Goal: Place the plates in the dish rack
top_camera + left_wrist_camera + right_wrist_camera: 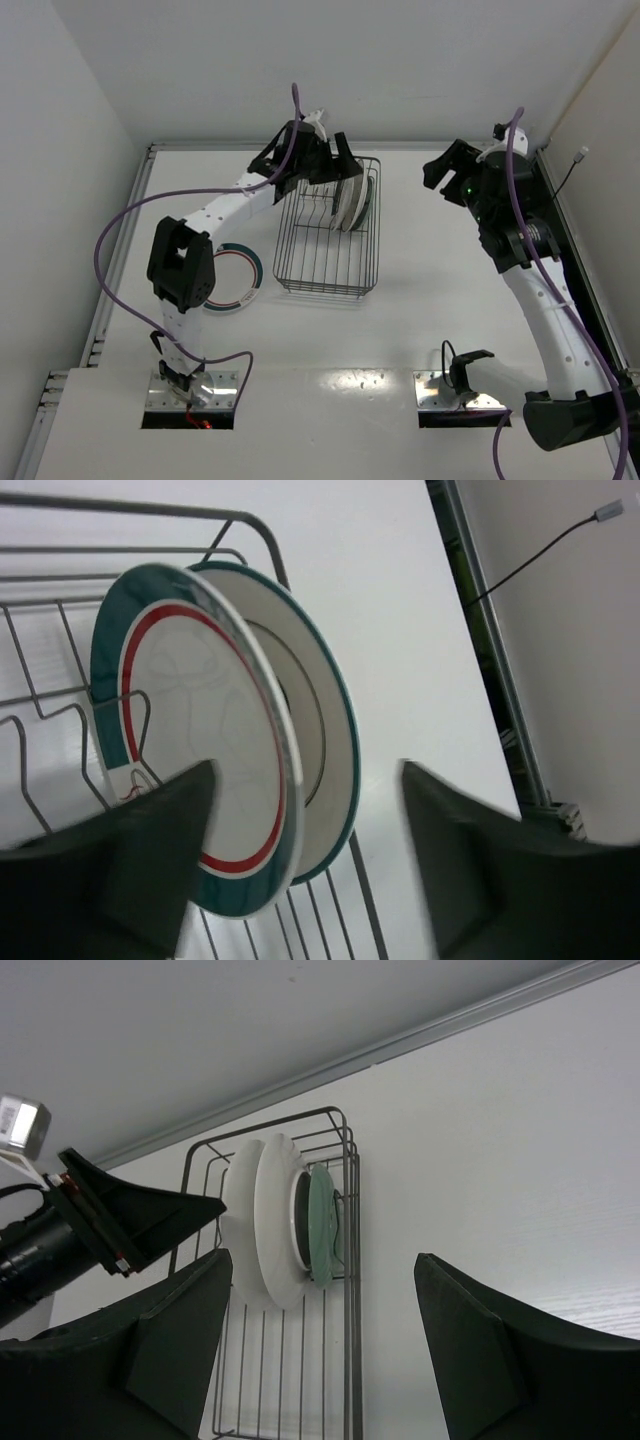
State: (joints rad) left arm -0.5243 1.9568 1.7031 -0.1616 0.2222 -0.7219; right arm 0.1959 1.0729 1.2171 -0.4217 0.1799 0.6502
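Observation:
The dish rack (325, 290) stands mid-table with plates (350, 205) upright at its far end. In the left wrist view a plate with a green rim and red ring (190, 730) leans in front of a second green-rimmed plate (325, 730). My left gripper (305, 815) is open astride their lower edges; the right finger is clear of both. The right wrist view shows white plate backs (265, 1220) and a small teal plate (322, 1225). Another ringed plate (245, 272) lies flat on the table, left of the rack. My right gripper (445, 170) hangs open and empty.
The left arm's elbow (180, 265) covers part of the flat plate. The rack's near half (290, 1370) holds only bare wires and prongs. A raised rail (560, 230) and a cable run along the table's right edge. White walls close in the back and sides.

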